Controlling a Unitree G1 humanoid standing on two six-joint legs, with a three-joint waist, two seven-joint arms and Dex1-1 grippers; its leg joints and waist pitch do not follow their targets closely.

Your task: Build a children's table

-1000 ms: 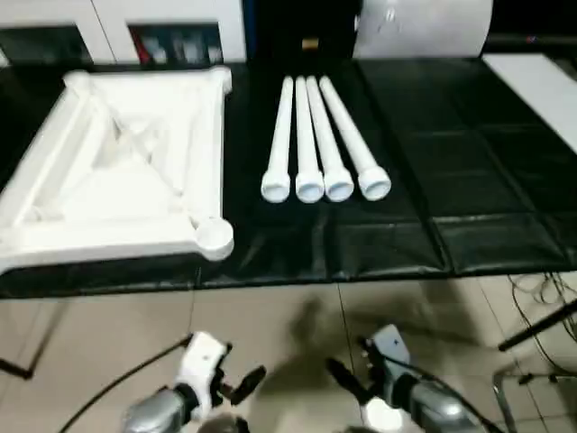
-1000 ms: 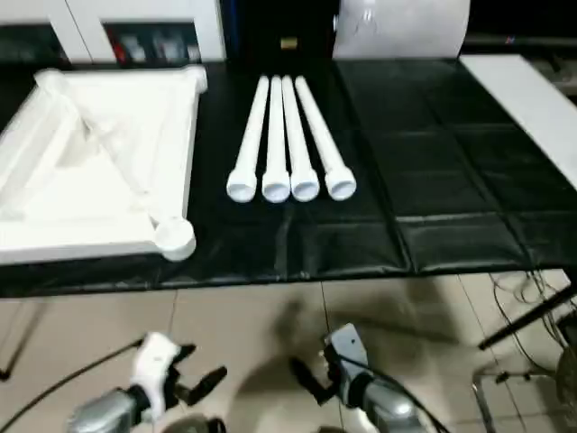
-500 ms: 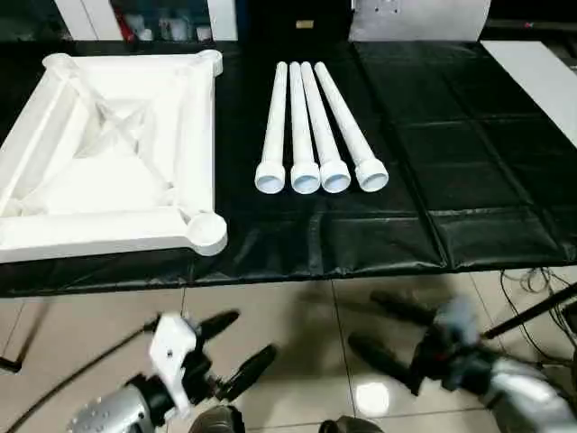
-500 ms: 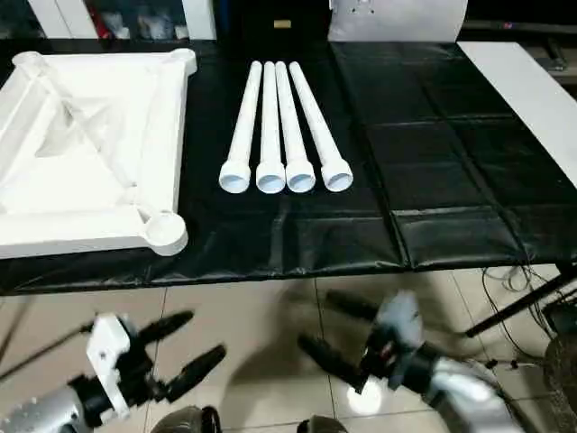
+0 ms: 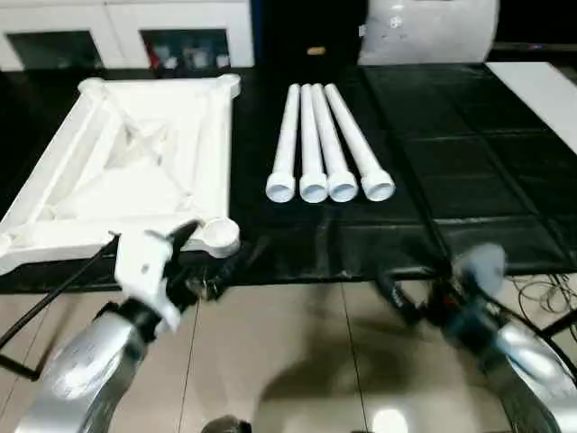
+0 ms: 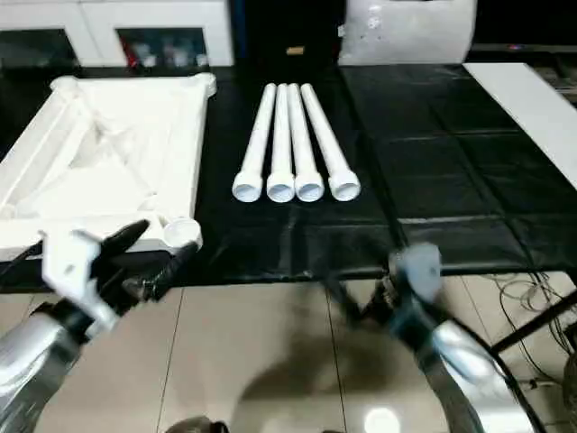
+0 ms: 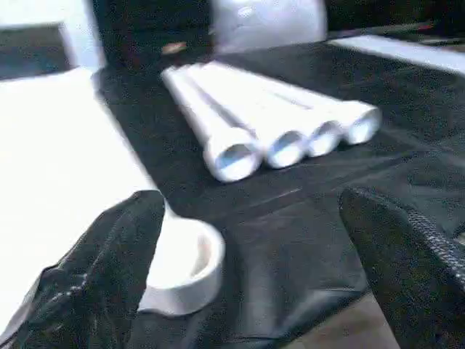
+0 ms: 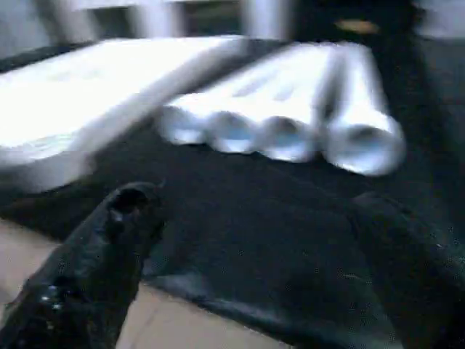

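Ahead of my empty, wide-open right claw (image 6: 347, 302), four white tapered plastic legs (image 6: 293, 149) lie lengthwise on the black-covered table (image 6: 451, 153), nearer it than my equally spread left claw (image 5: 209, 257).

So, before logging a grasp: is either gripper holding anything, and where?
Nothing is held. Left gripper and right gripper are open, short of the legs and tabletop.
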